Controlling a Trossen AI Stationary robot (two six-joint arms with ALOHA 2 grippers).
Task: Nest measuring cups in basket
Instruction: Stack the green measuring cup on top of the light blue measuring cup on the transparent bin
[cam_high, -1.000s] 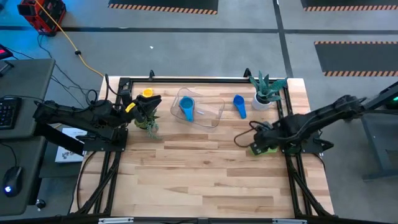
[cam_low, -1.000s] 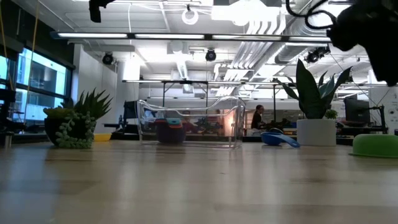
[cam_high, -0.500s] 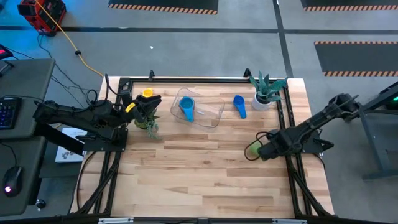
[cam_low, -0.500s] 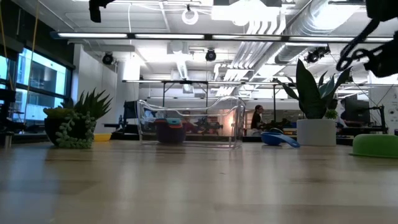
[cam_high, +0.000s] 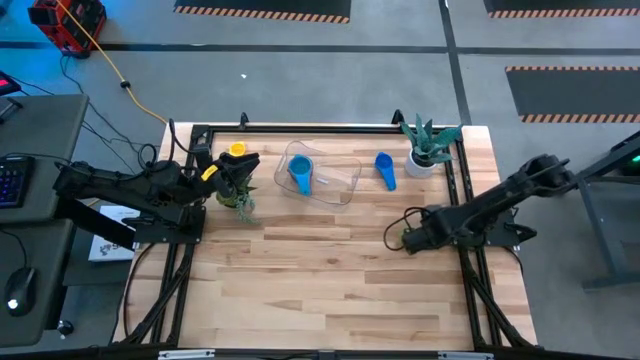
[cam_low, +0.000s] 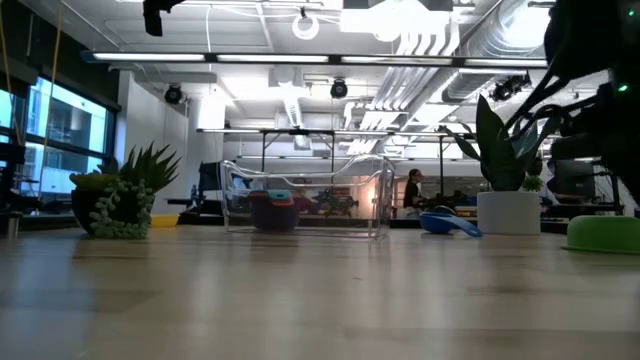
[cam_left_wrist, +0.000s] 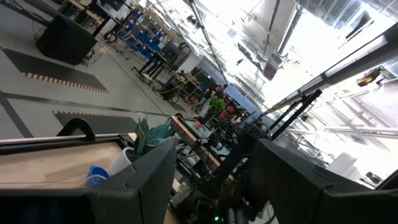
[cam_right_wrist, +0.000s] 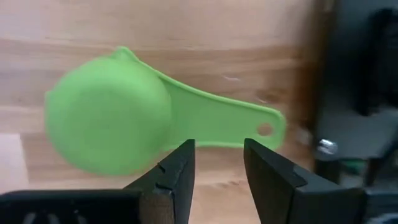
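Note:
A green measuring cup (cam_right_wrist: 106, 127) lies bowl-down on the table near the right edge, also seen in the low view (cam_low: 603, 233). My right gripper (cam_right_wrist: 217, 163) points down over the cup's handle (cam_right_wrist: 217, 121), open, its two fingers spaced along the handle, not across it, touching nothing. In the high view this gripper (cam_high: 408, 240) covers the cup. The clear basket (cam_high: 340, 180) stands at the far middle with a blue cup (cam_high: 301, 172) inside. Another blue cup (cam_high: 385, 170) lies right of the basket, a yellow cup (cam_high: 237, 150) at the far left. My left gripper (cam_left_wrist: 211, 177) waits open at the far left.
A white pot with a green plant (cam_high: 430, 150) stands at the far right, beyond the green cup. A dark potted plant (cam_high: 240, 195) sits at the far left beside my left gripper. Bare wood (cam_high: 320, 280) fills the near half of the table.
My right gripper has sunk toward the green cup and rolled about its own axis. It now covers the cup in the high view, where the cup showed beside it a second ago. The cup has not moved.

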